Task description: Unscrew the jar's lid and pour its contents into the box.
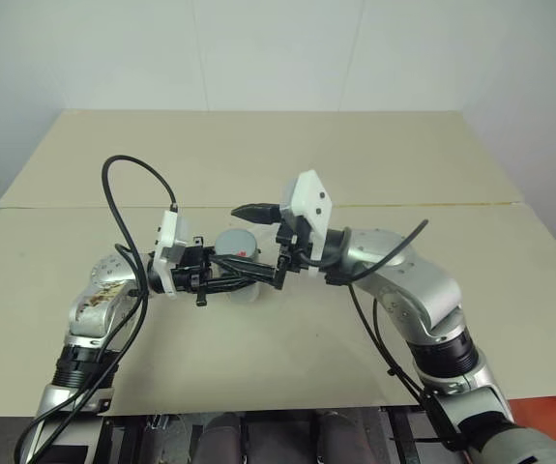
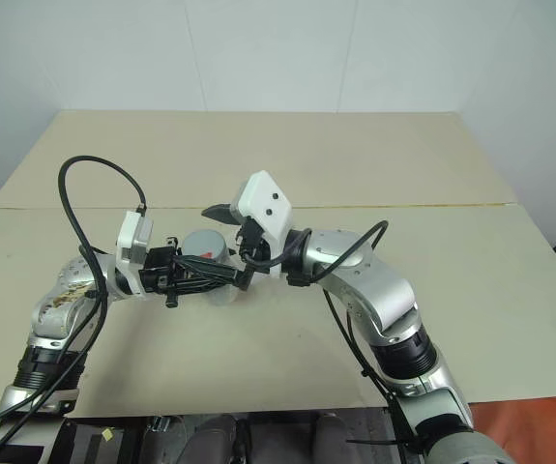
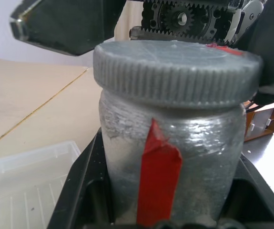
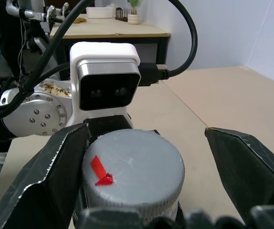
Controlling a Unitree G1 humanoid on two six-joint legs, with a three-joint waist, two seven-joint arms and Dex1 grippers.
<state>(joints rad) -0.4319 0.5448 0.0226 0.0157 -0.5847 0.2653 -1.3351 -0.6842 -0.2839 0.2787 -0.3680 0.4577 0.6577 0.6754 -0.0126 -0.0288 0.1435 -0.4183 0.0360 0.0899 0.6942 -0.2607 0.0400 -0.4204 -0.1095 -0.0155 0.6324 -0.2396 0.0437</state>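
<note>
left tool [image 1: 227,275]: level, pointing right, clenched on the jar [image 3: 170,157]'s silvery, rough-wound body with red tape strip | jar: held upright above the beige counter [image 1: 258,164]; ribbed round grey lid [image 4: 132,167] still on | box [image 3: 25,186]: clear ridged plastic tray on the counter, beside the jar | right tool [image 4: 141,157]: level, pointing left, black fingers spread wide either side of the lid

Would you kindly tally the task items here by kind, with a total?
Silvery-grey jar with red label: 1
Round grey ribbed lid: 1
Clear whitish plastic box: 1
Total: 3
</note>
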